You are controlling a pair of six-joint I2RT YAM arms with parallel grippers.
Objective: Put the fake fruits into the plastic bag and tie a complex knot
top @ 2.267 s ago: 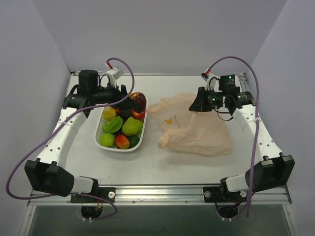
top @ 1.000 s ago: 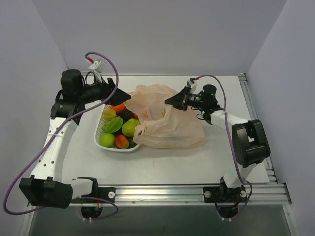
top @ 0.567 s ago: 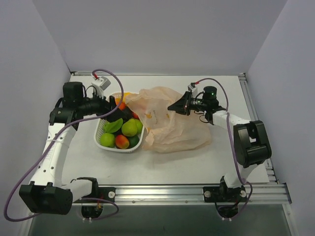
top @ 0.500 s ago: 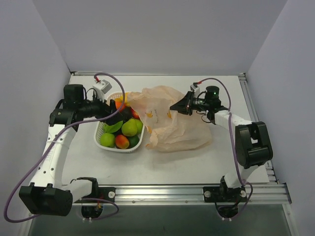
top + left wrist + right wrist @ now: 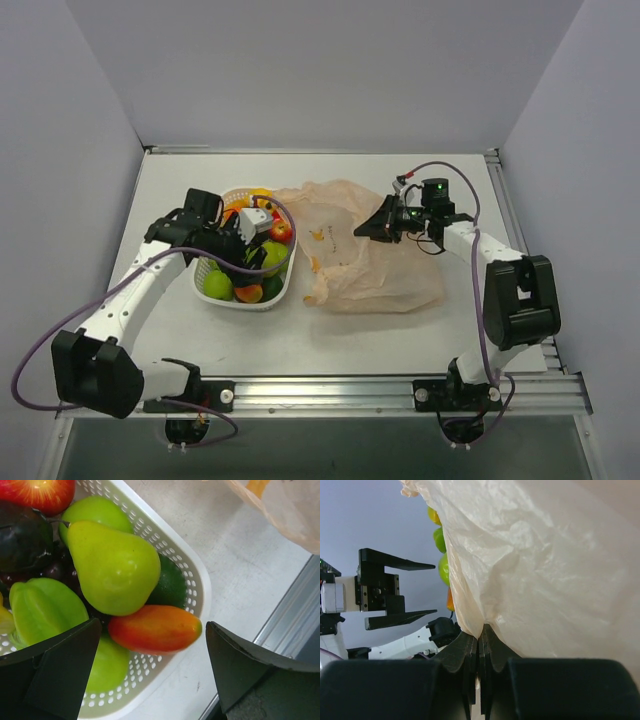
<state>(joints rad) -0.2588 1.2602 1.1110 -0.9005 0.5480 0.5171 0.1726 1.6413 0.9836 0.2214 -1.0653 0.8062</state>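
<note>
The fake fruits fill a white lattice basket [image 5: 272,296]: a green pear [image 5: 112,567], a red-orange mango [image 5: 155,628], a red apple [image 5: 37,492], a green starfruit [image 5: 42,607] and dark grapes [image 5: 22,540]. My left gripper [image 5: 243,262] hovers open just above the basket's near end. In the left wrist view the mango lies below the wide gap of this gripper [image 5: 155,667], untouched. The pale orange plastic bag [image 5: 350,255] lies crumpled right of the basket. My right gripper [image 5: 480,635] is shut on a fold of the plastic bag [image 5: 545,570], holding the edge lifted.
The basket rim [image 5: 200,590] curves well short of the table's metal front rail [image 5: 295,615]. Bare table [image 5: 330,335] lies in front of the basket and bag. The right arm's elbow [image 5: 520,300] rests near the right edge. Grey walls enclose three sides.
My left arm has swung down and forward over the basket, and its jaws have spread wider. The right gripper has drawn the bag's edge to the left, and the bag has sagged flatter.
</note>
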